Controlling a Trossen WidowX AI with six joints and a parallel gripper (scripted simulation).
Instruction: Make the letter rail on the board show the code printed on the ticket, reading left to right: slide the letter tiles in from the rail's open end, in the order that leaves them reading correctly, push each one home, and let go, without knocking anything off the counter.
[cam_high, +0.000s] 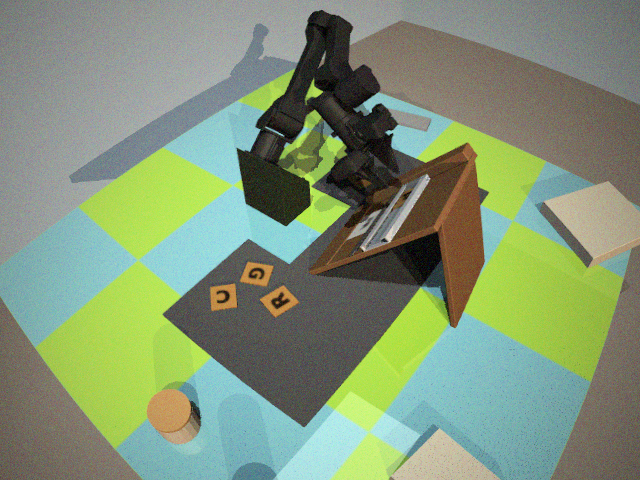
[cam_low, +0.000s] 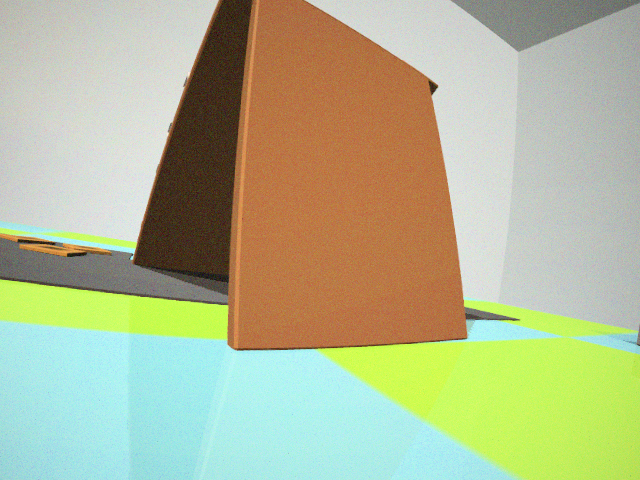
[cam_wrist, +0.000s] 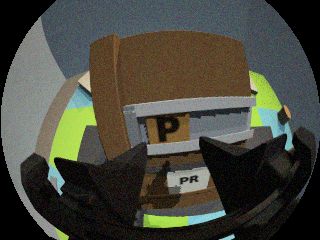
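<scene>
A tilted brown board (cam_high: 444, 198) (cam_low: 341, 196) (cam_wrist: 185, 65) carries a pale grey rail (cam_high: 400, 217) (cam_wrist: 200, 104). A P tile (cam_wrist: 168, 128) lies in the rail near its left end in the wrist view, with a narrow dark strip between tile and end piece. The white ticket (cam_high: 361, 226) (cam_wrist: 187, 180) below the rail reads PR. My gripper (cam_wrist: 173, 144) is partly open and empty, its fingertips apart at the rail's lower edge, in front of the P tile. Loose tiles R (cam_high: 279, 300), G (cam_high: 256, 273) and C (cam_high: 223, 297) lie face up on the dark mat (cam_high: 310, 361).
A dark upright panel (cam_high: 273, 191) stands near the arm's base. A wooden cylinder (cam_high: 169, 411) stands at front left in the top view. Beige blocks (cam_high: 594, 219) (cam_high: 444, 459) are at the right and front, and a flat grey piece (cam_high: 412, 120) lies behind the gripper.
</scene>
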